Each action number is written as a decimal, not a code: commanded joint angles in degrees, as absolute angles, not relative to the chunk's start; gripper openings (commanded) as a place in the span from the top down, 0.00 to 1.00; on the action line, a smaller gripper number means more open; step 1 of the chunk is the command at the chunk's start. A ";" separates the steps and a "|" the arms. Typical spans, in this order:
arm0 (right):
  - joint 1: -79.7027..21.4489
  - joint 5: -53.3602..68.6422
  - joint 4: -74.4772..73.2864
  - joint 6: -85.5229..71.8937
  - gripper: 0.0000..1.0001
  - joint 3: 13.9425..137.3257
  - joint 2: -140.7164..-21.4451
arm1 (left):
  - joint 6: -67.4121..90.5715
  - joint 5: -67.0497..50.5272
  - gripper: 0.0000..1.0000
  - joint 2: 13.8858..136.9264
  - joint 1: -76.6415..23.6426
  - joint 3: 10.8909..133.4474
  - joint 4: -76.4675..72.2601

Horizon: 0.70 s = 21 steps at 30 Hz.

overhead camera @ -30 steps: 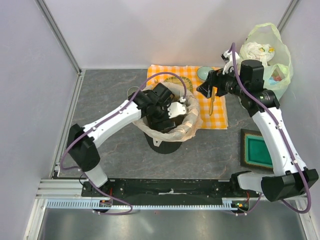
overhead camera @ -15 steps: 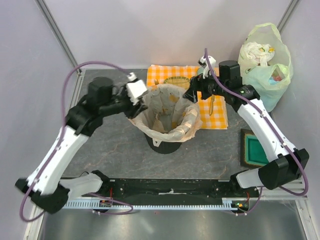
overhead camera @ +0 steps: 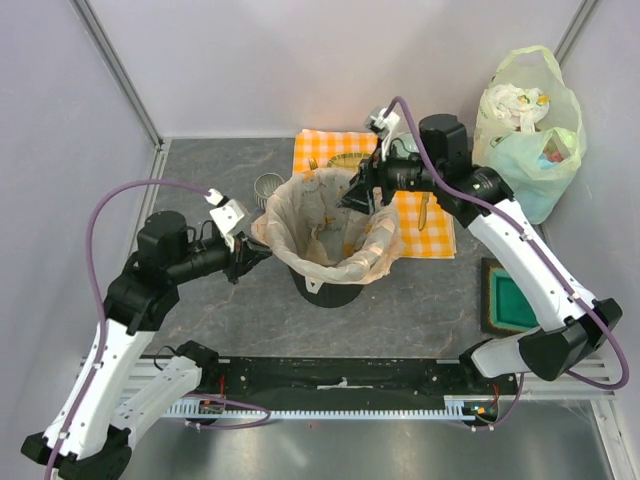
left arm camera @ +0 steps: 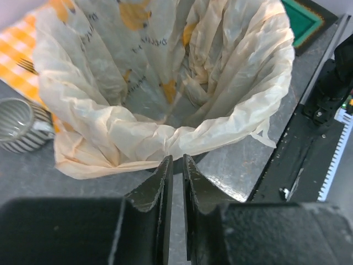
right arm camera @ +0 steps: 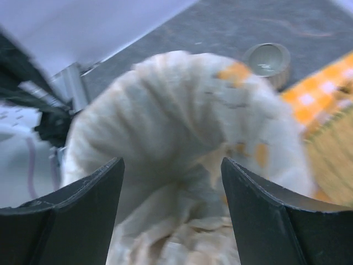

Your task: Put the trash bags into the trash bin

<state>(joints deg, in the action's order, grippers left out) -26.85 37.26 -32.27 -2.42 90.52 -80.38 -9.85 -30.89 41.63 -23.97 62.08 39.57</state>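
The pale peach trash bag (overhead camera: 330, 235) lines the black trash bin (overhead camera: 325, 290), its crinkled rim folded outward over the bin's edge. In the left wrist view the bag's (left arm camera: 165, 83) mouth gapes just beyond my fingertips. My left gripper (overhead camera: 245, 262) (left arm camera: 176, 160) sits at the near-left rim, its jaws nearly together with only a thin slit and nothing in it. My right gripper (overhead camera: 360, 190) (right arm camera: 171, 165) hovers over the far-right rim, open wide, with the blurred bag (right arm camera: 182, 127) below and between its fingers, untouched.
A small striped mug (overhead camera: 266, 186) (left arm camera: 16, 124) (right arm camera: 268, 58) stands left of the bin. An orange checked cloth (overhead camera: 430, 225) with a woven plate (overhead camera: 345, 163) lies behind it. A pale green filled bag (overhead camera: 530, 130) sits far right, a green framed tray (overhead camera: 515, 300) near right.
My left gripper left the bin's inside, swung out left, came up by the near-left rim, and its jaws closed. My right gripper moved left over the bag's far rim.
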 commanded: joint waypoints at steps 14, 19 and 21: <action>-36.03 52.12 -53.34 14.85 0.27 91.94 -81.83 | -2.11 -33.76 0.88 40.78 -21.80 48.26 26.80; -36.39 51.86 -56.42 18.98 0.26 92.72 -82.53 | -3.42 -33.66 0.86 38.59 -21.80 47.19 29.35; -36.47 50.98 -56.69 19.86 0.26 92.81 -82.88 | -5.52 -35.42 0.83 37.54 -21.80 48.33 32.16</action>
